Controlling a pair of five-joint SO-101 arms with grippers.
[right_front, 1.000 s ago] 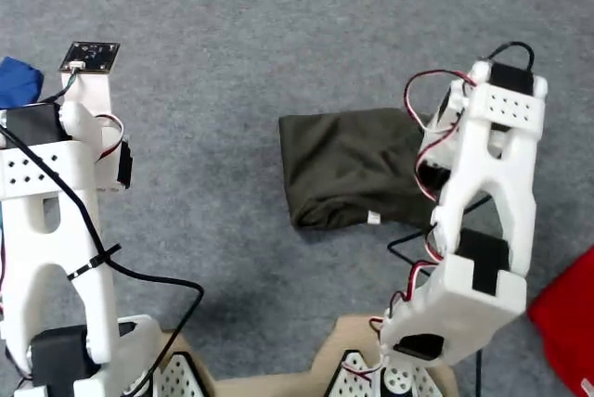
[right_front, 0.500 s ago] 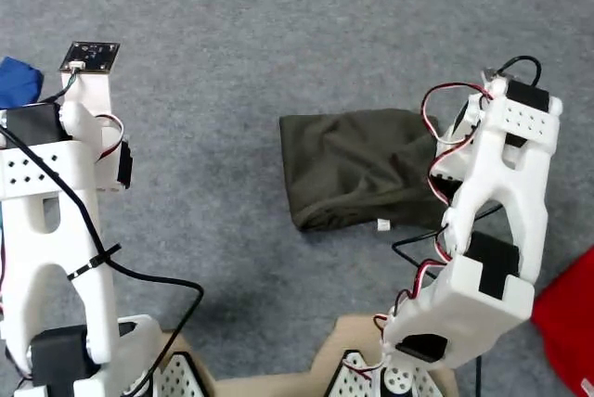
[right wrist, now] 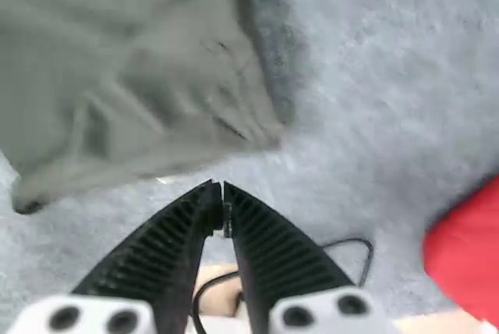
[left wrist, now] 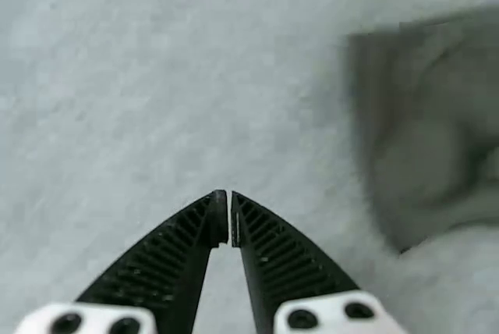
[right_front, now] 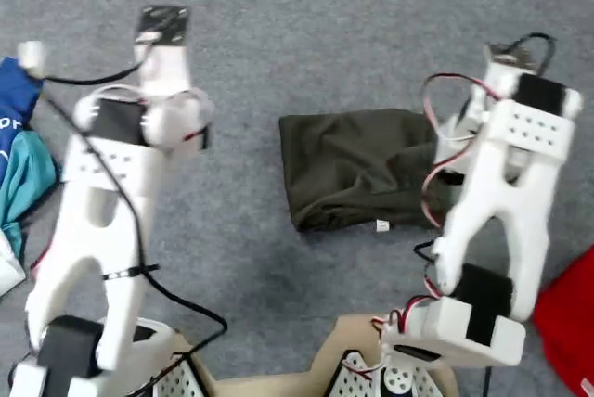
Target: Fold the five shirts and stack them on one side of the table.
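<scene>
A dark olive shirt (right_front: 357, 166) lies folded into a rough rectangle in the middle of the grey table; it also shows as the olive shirt (left wrist: 425, 131) and the olive shirt (right wrist: 132, 76) in the wrist views. My left gripper (left wrist: 222, 217) is shut and empty over bare felt to the left of that shirt. My right gripper (right wrist: 218, 205) is shut and empty just off the shirt's near right corner. The left arm (right_front: 121, 184) stands at the left, the right arm (right_front: 501, 193) at the shirt's right edge.
A blue and teal shirt (right_front: 19, 147) lies bunched at the left table edge. A red shirt (right_front: 568, 318) sits at the near right corner, also seen as red cloth (right wrist: 464, 248). A black cable (right wrist: 343, 260) runs by the right arm's base.
The left arm has swung forward and to the right, toward the olive shirt, uncovering the blue and teal shirt. The right arm has risen a little, still at the shirt's right edge.
</scene>
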